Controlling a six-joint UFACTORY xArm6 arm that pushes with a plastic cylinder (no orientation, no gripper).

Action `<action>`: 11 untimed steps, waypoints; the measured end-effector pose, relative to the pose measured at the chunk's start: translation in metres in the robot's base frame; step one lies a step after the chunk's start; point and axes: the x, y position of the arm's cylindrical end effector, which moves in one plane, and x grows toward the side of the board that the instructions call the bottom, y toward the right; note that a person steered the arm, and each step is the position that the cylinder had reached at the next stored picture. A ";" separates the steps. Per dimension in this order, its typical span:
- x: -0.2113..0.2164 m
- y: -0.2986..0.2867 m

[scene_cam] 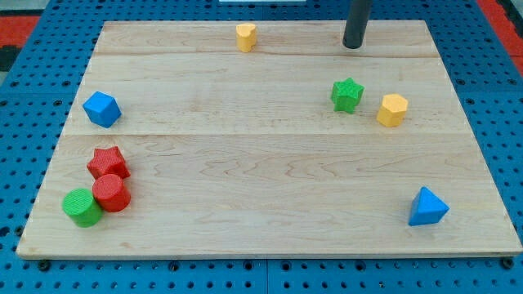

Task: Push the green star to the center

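Although the rig carries no claw, so no spread or pinch can be reported, my tip [353, 46] stands near the view's top edge of the worktop [245, 204], right of centre. The green star [346, 94] lies directly toward the view's bottom from it, apart, not touching. The board's centre lies to the view's left and slightly below the star, so in my judgement the tip must first pass round to the star's right flank. That flank is tight: a yellow hexagonal block [392, 109] sits just beside the star on that side, with a narrow gap between. The plain wooden surface toward the centre carries nothing. Other blocks, a yellow cylinder [246, 37], blue cube [101, 109], blue pyramid-like block [427, 207], stand well apart.
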 end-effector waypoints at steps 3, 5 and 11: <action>-0.012 0.011; 0.096 -0.005; 0.175 -0.140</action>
